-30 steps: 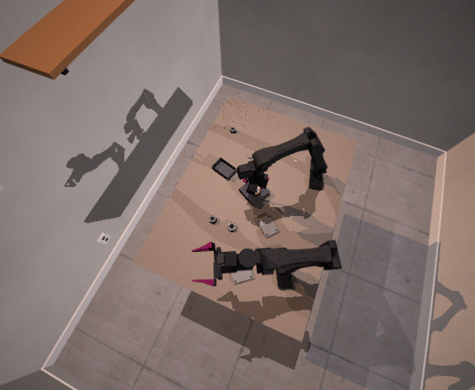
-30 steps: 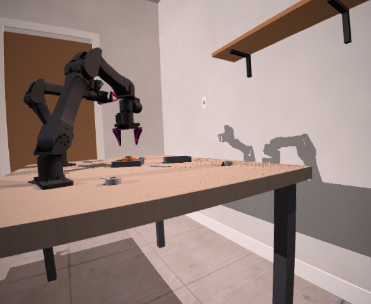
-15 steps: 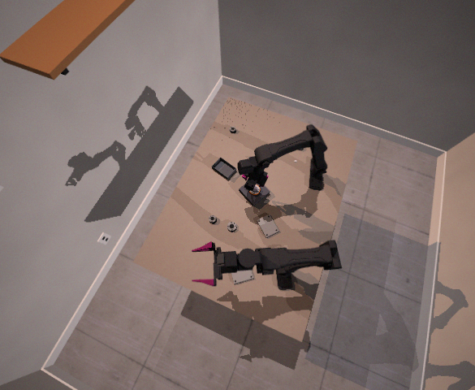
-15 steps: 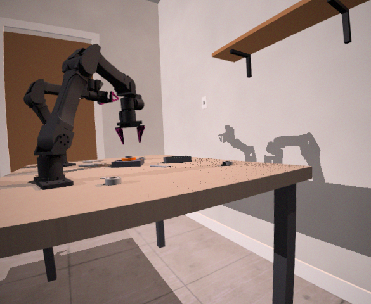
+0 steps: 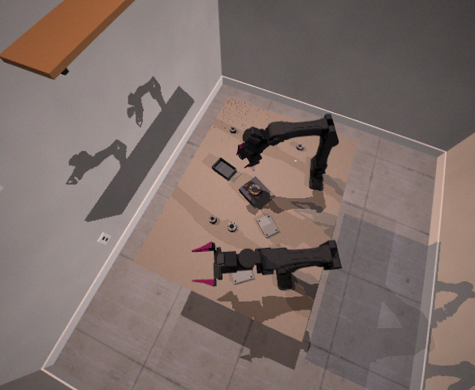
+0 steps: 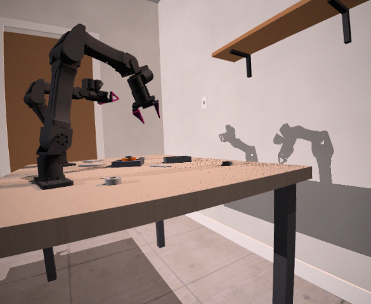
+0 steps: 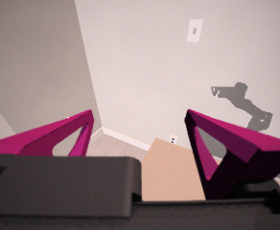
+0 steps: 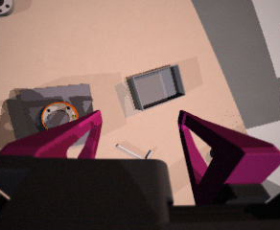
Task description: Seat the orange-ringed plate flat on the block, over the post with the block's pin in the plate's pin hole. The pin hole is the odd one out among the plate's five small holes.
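The orange-ringed plate (image 5: 254, 188) lies on the dark block (image 5: 255, 190) near the middle of the table. It also shows in the right wrist view (image 8: 59, 115) and in the exterior view (image 6: 128, 158). My right gripper (image 5: 247, 161) is open and empty, raised well above the table and off to one side of the block; it also shows in the exterior view (image 6: 148, 113) and in its wrist view (image 8: 140, 122). My left gripper (image 5: 204, 264) is open and empty, held out level over the table's edge, far from the block; its wrist view (image 7: 140, 120) looks at the wall.
A dark tray (image 5: 223, 168) stands beside the block, with a small thin rod (image 8: 132, 151) on the table near them. Two pale flat plates (image 5: 268, 225) (image 5: 243, 276) and several small round fittings (image 5: 231, 227) lie about the table.
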Available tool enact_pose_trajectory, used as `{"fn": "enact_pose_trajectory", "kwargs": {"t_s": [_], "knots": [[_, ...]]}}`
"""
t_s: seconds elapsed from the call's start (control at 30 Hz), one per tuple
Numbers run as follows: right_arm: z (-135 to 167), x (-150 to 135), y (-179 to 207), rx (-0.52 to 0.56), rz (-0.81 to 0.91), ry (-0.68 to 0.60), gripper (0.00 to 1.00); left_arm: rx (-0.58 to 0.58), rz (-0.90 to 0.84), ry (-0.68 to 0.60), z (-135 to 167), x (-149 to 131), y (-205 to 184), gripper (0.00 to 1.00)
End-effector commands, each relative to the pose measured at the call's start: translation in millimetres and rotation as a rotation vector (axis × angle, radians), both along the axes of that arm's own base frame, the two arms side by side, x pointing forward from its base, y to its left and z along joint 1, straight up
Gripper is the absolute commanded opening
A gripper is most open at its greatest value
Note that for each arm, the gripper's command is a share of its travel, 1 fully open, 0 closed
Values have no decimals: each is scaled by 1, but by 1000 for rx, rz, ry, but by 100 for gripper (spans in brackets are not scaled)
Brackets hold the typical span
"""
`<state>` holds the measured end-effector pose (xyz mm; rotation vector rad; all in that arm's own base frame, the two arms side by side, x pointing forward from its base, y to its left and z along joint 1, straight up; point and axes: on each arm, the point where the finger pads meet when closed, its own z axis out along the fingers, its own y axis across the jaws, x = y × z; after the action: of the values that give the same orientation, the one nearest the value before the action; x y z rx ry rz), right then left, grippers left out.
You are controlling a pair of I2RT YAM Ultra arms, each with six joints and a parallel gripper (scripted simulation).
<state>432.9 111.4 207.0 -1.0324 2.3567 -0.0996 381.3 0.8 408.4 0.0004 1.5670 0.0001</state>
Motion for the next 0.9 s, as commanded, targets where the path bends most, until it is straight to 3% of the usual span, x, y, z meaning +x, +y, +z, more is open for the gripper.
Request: {"fn": "enact_pose_trajectory", "kwargs": {"t_s": [0.0, 0.03, 0.07, 0.13, 0.17, 0.23, 0.3, 0.37, 0.5, 0.53, 0.63, 0.7, 0.73, 0.8, 0.87], "knots": [[62, 29, -5, 143, -125, -222, 79, -5, -2, 3, 0, 1, 0, 100], [68, 34, -11, 165, -156, -247, 79, -6, -2, 4, -1, 2, 0, 100], [77, 22, -1, 185, -150, -294, 79, -6, -1, 11, -4, 3, 0, 100], [98, 35, -16, 229, -206, -355, 79, -6, 0, 10, -4, 3, 0, 100], [112, 22, -12, 250, -201, -393, 79, -6, 0, 16, -6, 4, 0, 100], [112, 22, -12, 250, -201, -393, 79, -6, 0, 16, -6, 4, 0, 100], [128, 34, -31, 331, -285, -508, 79, -6, 1, 19, -7, 4, 1, 100], [185, 4, -48, 374, -295, -592, 79, -6, 2, 28, -11, 6, 2, 100], [210, 5, -71, 468, -378, -700, 79, -6, 5, 9, -6, 2, 3, 100], [246, -20, -78, 491, -379, -753, 79, -6, 7, -1, -3, 0, 4, 100], [289, -45, -94, 568, -414, -876, 79, -6, -2, 13, -8, 1, 0, 100], [293, -47, -104, 640, -455, -944, 79, -6, -1, -9, 3, -1, 0, 100], [333, -81, -104, 655, -426, -1016, 79, -6, -2, -29, 12, -3, 0, 100], [333, -81, -104, 655, -426, -1016, 79, -6, -2, -29, 12, -3, 0, 100], [351, -99, -106, 768, -428, -1173, 79, -6, -2, -32, 12, -3, 0, 100]]}}
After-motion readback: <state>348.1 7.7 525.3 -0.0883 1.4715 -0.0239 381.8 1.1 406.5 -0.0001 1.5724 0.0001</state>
